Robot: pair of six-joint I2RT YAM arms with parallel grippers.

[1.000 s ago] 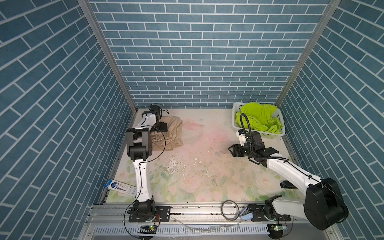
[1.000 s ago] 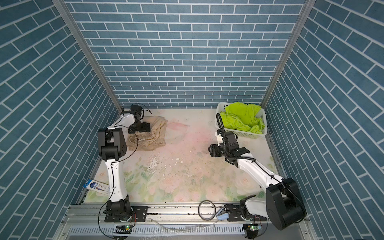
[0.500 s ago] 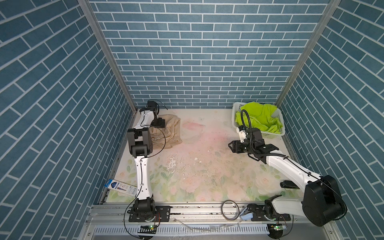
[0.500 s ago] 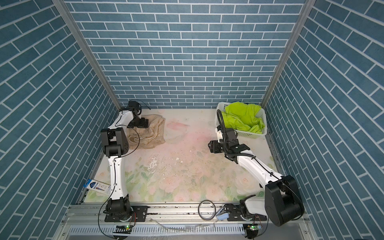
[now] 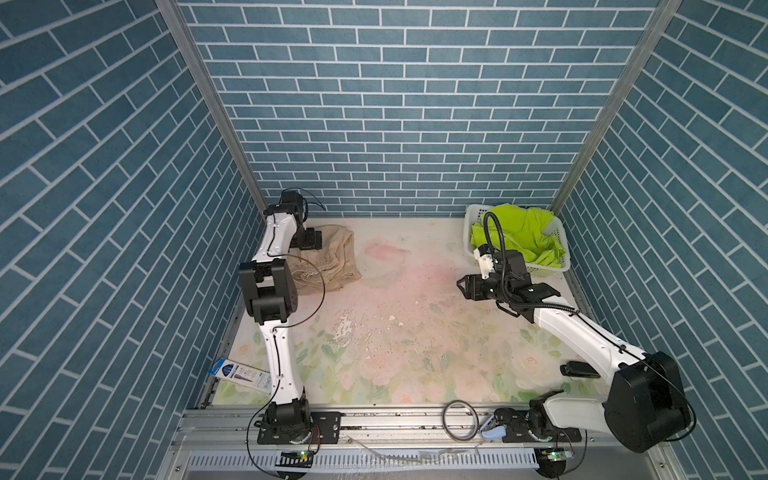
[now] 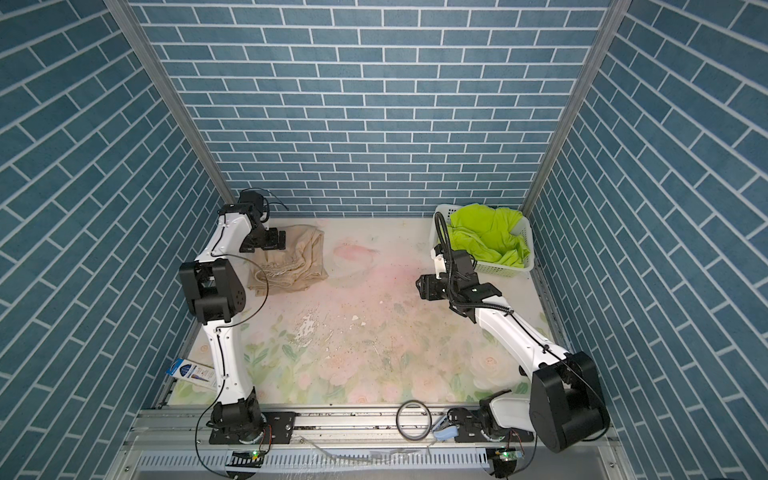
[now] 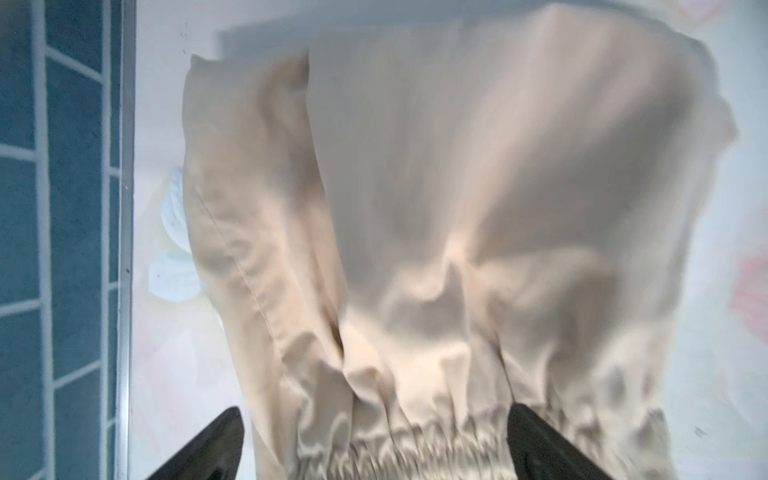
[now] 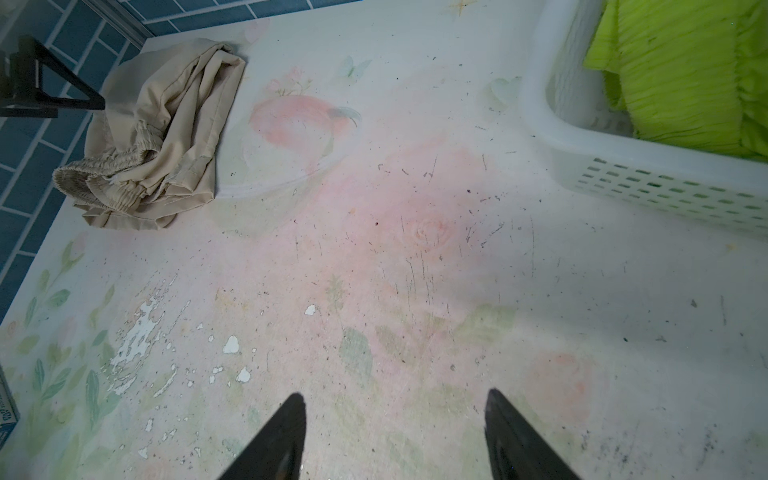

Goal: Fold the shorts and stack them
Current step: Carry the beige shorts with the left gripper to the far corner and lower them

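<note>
Left gripper (image 7: pixel 374 415): is hanging wide open over the beige shorts (image 5: pixel 334 262), gripping nothing; whether it is touching them I cannot tell.
Right gripper (image 8: pixel 395 395): is hanging partly open and empty above the bare tabletop (image 5: pixel 415 332), near the white basket (image 5: pixel 544 271).
Beige shorts: are lying bunched at the back left, long axis running back to front, gathered waistband (image 8: pixel 104 174) pointing frontward.
Lime-green shorts (image 5: pixel 524 236): are sitting crumpled in the basket at the back right; direction unclear.
Count: two pairs of shorts, one basket.
</note>
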